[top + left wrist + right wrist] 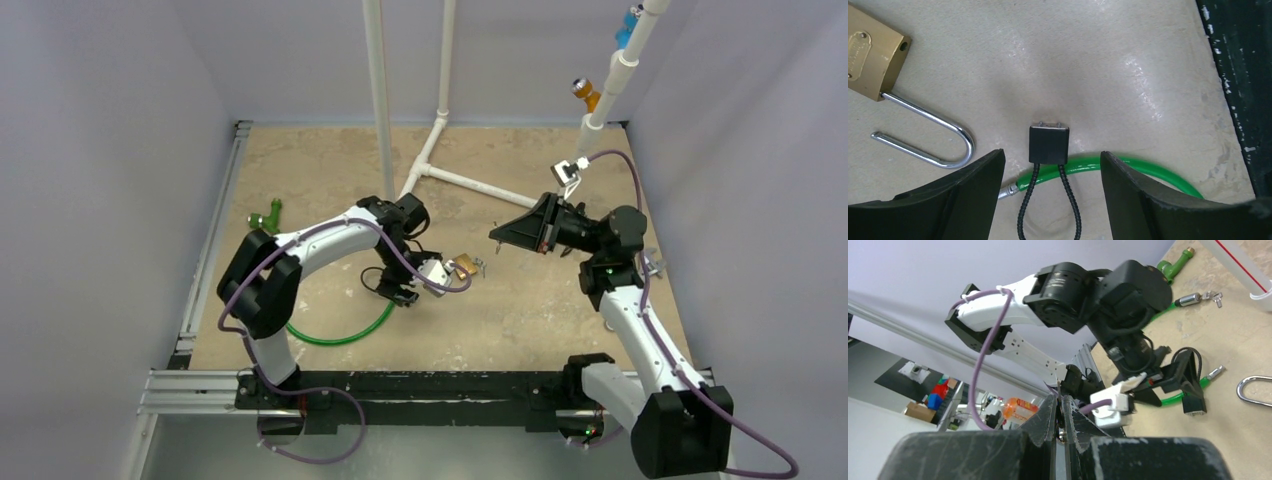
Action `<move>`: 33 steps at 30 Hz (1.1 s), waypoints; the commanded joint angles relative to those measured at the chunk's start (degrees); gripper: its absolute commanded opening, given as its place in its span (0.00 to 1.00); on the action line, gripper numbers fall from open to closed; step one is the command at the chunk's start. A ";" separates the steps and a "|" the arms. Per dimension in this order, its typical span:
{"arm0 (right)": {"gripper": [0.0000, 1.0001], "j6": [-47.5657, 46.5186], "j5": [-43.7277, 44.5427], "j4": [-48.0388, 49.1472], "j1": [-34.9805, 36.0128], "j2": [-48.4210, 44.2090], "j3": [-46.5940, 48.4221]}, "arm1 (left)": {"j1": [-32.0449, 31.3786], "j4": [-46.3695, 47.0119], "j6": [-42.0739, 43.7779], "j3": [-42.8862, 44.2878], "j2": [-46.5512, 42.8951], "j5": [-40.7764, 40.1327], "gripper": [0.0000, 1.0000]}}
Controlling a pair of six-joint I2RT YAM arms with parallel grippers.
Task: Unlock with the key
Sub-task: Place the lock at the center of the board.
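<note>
Two arms reach over the tan table (520, 310), seen from above. At 9 o'clock on the tabletop lies a small green fitting (265, 217), and at about 7 o'clock a green cable (340, 337) curves along the surface. Next to the right, the left gripper (403, 293) points down at the table just left of centre, its fingers (968, 195) spread apart. In its wrist view the boxy body of a black cable lock (1049, 144) sits between them, touching neither. The lock's black loop runs toward the camera, and the green cable crosses beneath that loop. The brass padlock (463, 265) lies flat near the centre of the table, at about 2 o'clock from the left gripper and just beside it. Its shackle (933, 137) has one leg in the body, while the other leg's end lies free of it. At 1 o'clock from the padlock the right gripper (497, 235) hangs above the table, aimed toward the left arm, its fingers (1040, 424) pressed together. A thin metal object is pinched between them. Behind, from 12 to 1 o'clock, a frame of white pipes (378, 100) stands on the table.
</note>
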 commanded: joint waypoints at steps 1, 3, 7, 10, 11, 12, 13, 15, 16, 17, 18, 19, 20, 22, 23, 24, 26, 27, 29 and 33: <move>0.00 4.70 -0.71 8.24 -1.39 -0.75 -0.84 | 0.03 3.70 1.23 1.44 2.96 -0.05 0.67; 0.00 4.90 -0.70 8.50 -2.06 -0.77 -0.90 | -0.41 3.49 2.27 1.52 4.17 -0.69 0.63; 0.00 2.30 -0.27 5.66 -2.62 -1.08 -1.25 | -1.84 4.16 2.52 1.27 5.65 -2.31 0.43; 0.00 -3.93 0.57 -2.68 -2.73 -1.59 -0.07 | -2.60 5.14 2.27 1.06 6.60 -4.14 0.37; 0.00 -6.29 1.06 -6.09 -2.73 -1.81 0.44 | -2.78 5.27 2.13 1.09 6.85 -4.34 0.37; 0.00 -9.32 1.71 -9.97 -2.77 -2.01 1.03 | -2.96 5.54 1.97 0.96 6.93 -4.27 0.38; 0.00 -11.88 2.31 -14.00 -2.76 -2.17 1.79 | -3.22 5.62 1.89 0.73 7.06 -4.14 0.40; 0.00 -13.87 3.03 -16.93 -2.76 -2.33 2.30 | -4.20 5.91 2.53 -0.31 7.28 -5.30 0.52; 0.00 -13.96 3.08 -17.08 -2.77 -2.45 2.33 | -4.73 6.10 2.99 -0.89 7.38 -5.96 0.57; 0.00 -14.14 3.24 -17.29 -2.77 -2.40 2.38 | -5.16 6.63 3.13 -1.38 7.39 -6.31 0.60; 0.00 -14.41 3.27 -17.89 -2.77 -2.42 2.54 | -5.29 7.75 2.65 -2.00 7.36 -6.59 0.60; 0.00 -14.56 3.18 -17.99 -2.73 -2.42 2.63 | -5.30 9.02 2.28 -2.48 7.25 -6.76 0.60; 0.00 -14.58 3.16 -18.02 -2.77 -2.50 2.67 | -5.32 9.89 2.12 -2.85 7.23 -6.93 0.59; 0.00 -14.57 3.17 -18.02 -2.77 -2.51 2.74 | -5.36 10.95 1.46 -3.13 7.32 -7.20 0.54; 0.00 -14.58 3.10 -18.02 -2.77 -2.58 2.75 | -5.31 11.07 1.11 -3.02 7.45 -7.16 0.52; 0.00 -14.58 3.09 -17.98 -2.77 -2.60 2.70 | -5.31 11.14 0.60 -2.85 7.50 -7.05 0.49; 0.00 -14.58 3.04 -18.00 -2.77 -2.68 2.66 | -5.29 10.14 -1.21 -1.69 7.21 -6.43 0.45; 0.00 -14.58 2.94 -17.92 -2.74 -2.75 2.67 | -4.95 8.74 -2.27 -0.47 6.64 -5.71 0.46; 0.00 -14.59 2.96 -17.85 -2.77 -2.86 2.67 | -4.25 4.72 -4.51 2.17 4.88 -3.89 0.62; 0.00 -13.86 2.45 -16.29 -2.77 -2.37 2.53 | -1.90 0.19 -8.89 5.39 -3.85 0.11 0.95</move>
